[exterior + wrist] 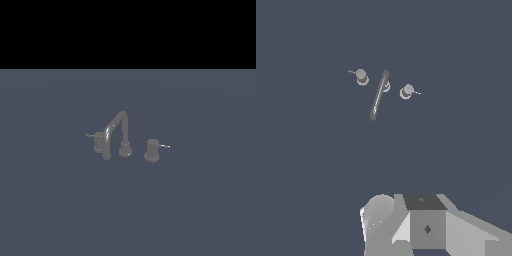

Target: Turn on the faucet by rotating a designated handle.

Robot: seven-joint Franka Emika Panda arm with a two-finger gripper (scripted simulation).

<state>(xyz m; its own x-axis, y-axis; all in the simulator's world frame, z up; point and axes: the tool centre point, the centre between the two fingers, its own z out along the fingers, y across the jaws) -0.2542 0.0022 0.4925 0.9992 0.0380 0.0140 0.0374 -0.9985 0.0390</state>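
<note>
The faucet (pixel 118 131) is a small dull-grey set on the dark floor, with an arched spout over a round base (pixel 125 149). The handle (pixel 152 149) is a squat grey cylinder on the exterior view's right, and its thin bright pin (pixel 165 146) points right. From far above, the wrist view shows the faucet (pixel 378 95) and the handle (pixel 407 91) with its pin. No gripper fingers show in either view. Only white and grey arm parts (pixel 426 225) appear in the wrist view, far from the faucet.
A second, similar grey cylinder (pixel 98 141) stands on the exterior view's left with its pin pointing left; it also shows in the wrist view (pixel 361 76). Flat dark blue-grey floor (pixel 200 210) surrounds the faucet on all sides.
</note>
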